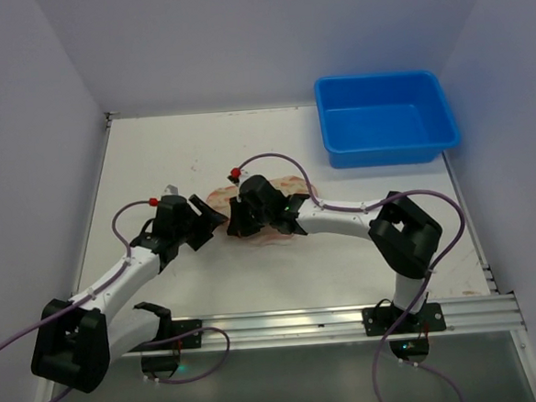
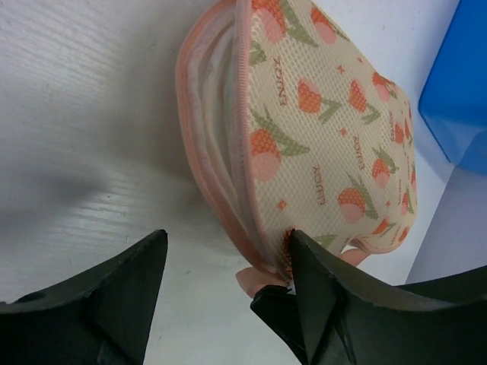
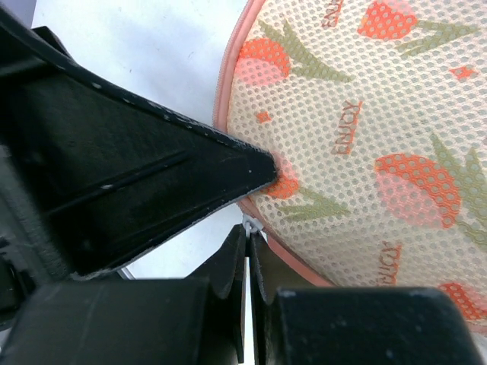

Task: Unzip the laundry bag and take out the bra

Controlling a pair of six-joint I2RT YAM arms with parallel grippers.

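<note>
At laundry bag's [image 3: 365,137] edge, R hand [image 3: 249,237] pinches zip pull [image 3: 250,223].

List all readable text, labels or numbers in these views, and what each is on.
"ENJOY": printed repeatedly on the mesh of the laundry bag. It is sharp in the right wrist view and appears turned on its side in the left wrist view.
Blue tub: no text visible.
Nothing else is legible; in the top view the bag's print is too small to read.

Cream mesh laundry bag [image 2: 327,152] with peach print and pink trim, on table [image 1: 200,150].
</note>
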